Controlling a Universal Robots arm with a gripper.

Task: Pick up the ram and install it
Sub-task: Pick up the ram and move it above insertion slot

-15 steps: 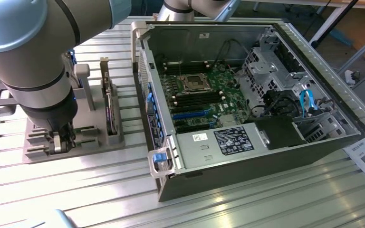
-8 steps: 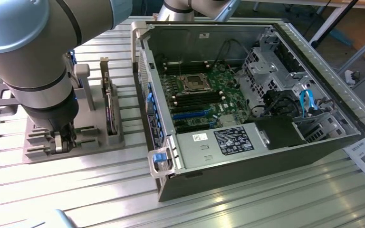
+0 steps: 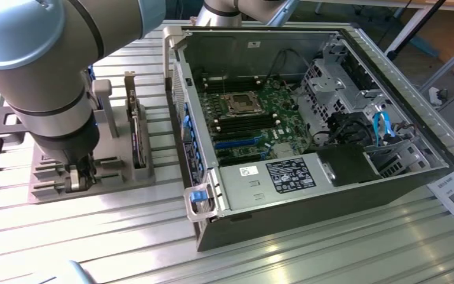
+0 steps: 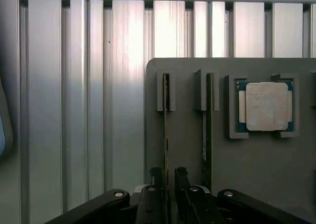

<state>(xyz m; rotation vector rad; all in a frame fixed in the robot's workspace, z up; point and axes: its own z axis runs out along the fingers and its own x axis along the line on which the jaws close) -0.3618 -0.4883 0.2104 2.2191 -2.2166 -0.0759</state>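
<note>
Where it stood on edge in a slot of the flat grey plastic holder block [image 4: 185,115], the ram [image 4: 166,120], a long, thin green circuit-board stick, ran straight in between the two dark fingers [image 4: 180,179] of the gripper [image 4: 168,178]. The jaws were nearly closed, one finger on each side of the stick, with nothing clamped; whether either finger touched the stick could not be told. In the neighbouring slot, just beside the ram, stood another similar thin ram stick [image 4: 208,130], and past that a square silver processor chip [image 4: 266,106] lay flat in its own recess. The holder rested on a ribbed aluminium table [image 4: 123,95]. In the exterior view the gripper [image 3: 75,180] hung low over the holder at that view's left, with the open black computer case [image 3: 330,213] beside it on the right, its green motherboard [image 3: 266,118] exposed.
</note>
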